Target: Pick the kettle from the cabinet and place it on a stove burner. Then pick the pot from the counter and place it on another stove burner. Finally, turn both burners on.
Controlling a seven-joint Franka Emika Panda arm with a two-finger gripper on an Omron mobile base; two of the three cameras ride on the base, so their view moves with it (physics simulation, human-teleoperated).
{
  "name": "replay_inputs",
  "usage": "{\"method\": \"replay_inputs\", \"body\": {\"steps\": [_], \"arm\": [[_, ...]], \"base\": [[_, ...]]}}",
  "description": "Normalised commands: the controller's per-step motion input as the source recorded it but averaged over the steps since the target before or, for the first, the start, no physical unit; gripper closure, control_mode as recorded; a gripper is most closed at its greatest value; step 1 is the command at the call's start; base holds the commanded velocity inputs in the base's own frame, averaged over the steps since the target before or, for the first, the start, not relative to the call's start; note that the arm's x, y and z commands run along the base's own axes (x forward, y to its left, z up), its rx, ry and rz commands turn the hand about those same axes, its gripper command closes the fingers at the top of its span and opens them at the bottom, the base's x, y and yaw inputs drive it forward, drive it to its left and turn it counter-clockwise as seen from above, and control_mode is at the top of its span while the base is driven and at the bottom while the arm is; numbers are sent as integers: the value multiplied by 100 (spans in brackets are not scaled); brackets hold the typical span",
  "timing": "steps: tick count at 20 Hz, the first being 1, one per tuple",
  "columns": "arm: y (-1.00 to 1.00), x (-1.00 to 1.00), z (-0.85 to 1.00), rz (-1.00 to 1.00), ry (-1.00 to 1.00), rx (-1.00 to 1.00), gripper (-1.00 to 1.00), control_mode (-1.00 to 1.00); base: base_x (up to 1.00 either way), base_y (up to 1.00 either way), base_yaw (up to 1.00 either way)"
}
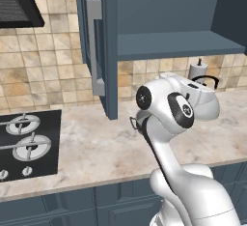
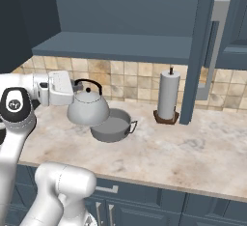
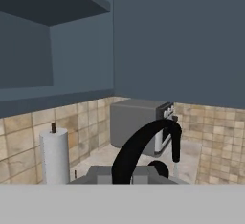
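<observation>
Kettle transport looks like the step in hand: the small silver-grey domed kettle (image 2: 87, 108) with its thin black arched handle (image 2: 88, 82) hangs clear of the dark slate-blue wall cabinet (image 2: 120, 46), held by that handle in the narrowly closed two-finger gripper (image 2: 75, 87). In the hand view the black arch rises right in front of the camera, so the jaws are clamped on it and not empty.

Directly below and slightly beyond the gripper sits the wide, shallow grey metal pot (image 2: 112, 127) on the beige-pink marbled counter (image 2: 193, 148); whether the kettle's base touches the pot's rim I cannot tell. Further out to the gripper's far side stands a white paper-towel roll (image 2: 168, 96) on its dark stand.

The round silver burner rings (image 1: 23, 123) in the black cooktop lie well apart from the gripper, on the opposite side of the cabinet's open door (image 1: 99, 46). The next move probably calls for carrying the kettle around that door, level, then lowering it centred on one grate.

The white arm is folded tight, elbow high, forearm reaching roughly level, hand turned sideways.
</observation>
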Motion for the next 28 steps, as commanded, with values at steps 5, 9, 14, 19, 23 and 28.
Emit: {"method": "replay_inputs", "body": {"steps": [5,9,14,19,23,28], "arm": [[0,-7,-1,0,0,0,100,-100],[0,1,0,0,0,0,100,100],[0,0,0,0,0,0,100,100],[0,0,0,0,0,0,100,100],[0,0,0,0,0,0,100,100],[0,0,0,0,0,0,100,100]], "base": [[0,0,0],[-1,0,0],[-25,4,-2],[-40,12,-5],[-45,13,-6],[-48,15,-5]]}}
